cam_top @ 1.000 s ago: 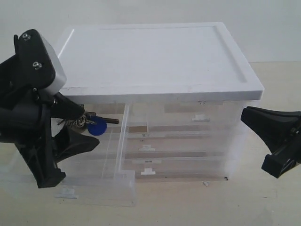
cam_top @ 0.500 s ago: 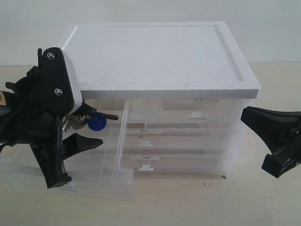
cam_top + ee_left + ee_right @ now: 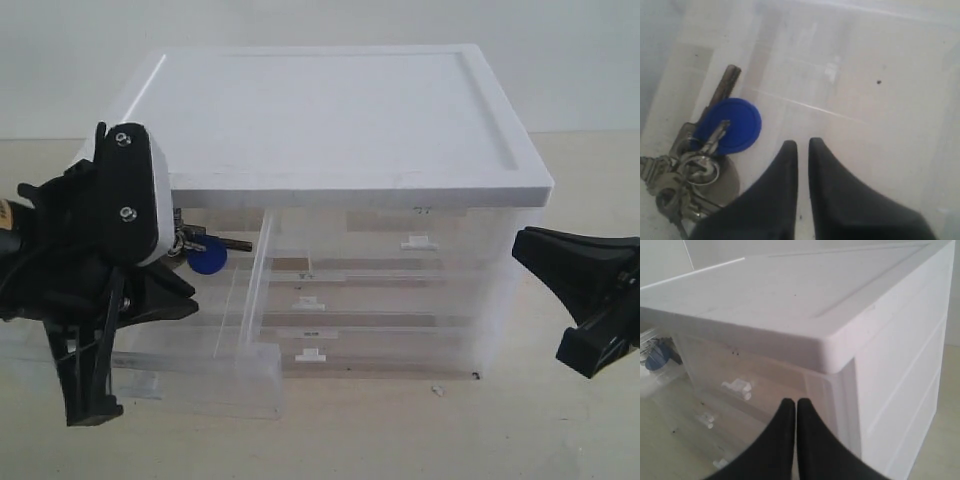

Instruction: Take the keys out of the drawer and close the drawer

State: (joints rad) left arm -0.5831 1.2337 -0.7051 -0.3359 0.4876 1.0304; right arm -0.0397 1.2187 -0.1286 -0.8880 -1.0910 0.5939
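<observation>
Left gripper [image 3: 800,146], fingers together and empty, sat just beside the keys [image 3: 729,127] in the pulled-out drawer [image 3: 215,372]. Right gripper [image 3: 796,404], also together, hung clear at the cabinet's [image 3: 330,120] 3 o'clock.

Left pincer [image 3: 800,144] has its tips pinched to a thin slit, while the right pincer [image 3: 796,402] has its tips pressed together.

Plain off-white wall [image 3: 80,60] seen across the top of the frame, pale beige counter [image 3: 450,430] spread below it to the lower edge, lit softly and evenly
</observation>
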